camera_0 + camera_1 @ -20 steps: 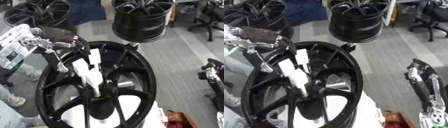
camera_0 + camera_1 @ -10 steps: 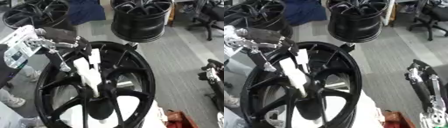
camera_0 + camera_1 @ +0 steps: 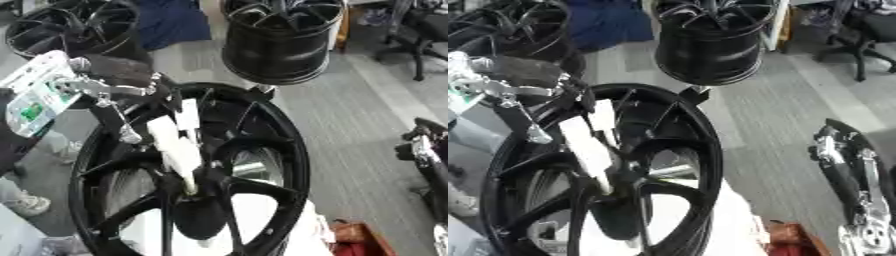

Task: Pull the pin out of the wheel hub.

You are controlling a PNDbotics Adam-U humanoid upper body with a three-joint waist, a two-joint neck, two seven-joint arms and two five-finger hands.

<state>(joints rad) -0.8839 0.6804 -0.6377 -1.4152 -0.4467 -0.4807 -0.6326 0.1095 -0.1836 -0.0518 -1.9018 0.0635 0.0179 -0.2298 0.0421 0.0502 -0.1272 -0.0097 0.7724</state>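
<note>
Large black wheel (image 3: pixel 262 150) lying flat, face up, in the middle of both views, spokes running in to a dark hub (image 3: pixel 194 182) low in the frame. Two cream-white pins (image 3: pixel 175 150) sticking out of that hub, block-headed and overlapping in view, slanting up and to the left from the centre, their lower ends still seated among the spokes. Third, shorter white piece (image 3: pixel 188 117) just above them, near the upper rim.

Left hand (image 3: pixel 118 92) in from the upper left, silver and black, set at the wheel's upper left rim just beside the tops of the pins; fingers blurred against the black spokes, so cannot tell whether curled round anything or spread. White panel with green marks (image 3: pixel 35 97) on the forearm behind it.

Right hand (image 3: pixel 846 170) low at the right edge, well apart from the wheel, fingers straight and relaxed, holding nothing.

Behind, on the grey floor (image 3: pixel 350 110): another black wheel (image 3: pixel 280 40) at top centre, more wheels (image 3: pixel 74 27) at top left, an office chair (image 3: pixel 429 35) at top right.
</note>
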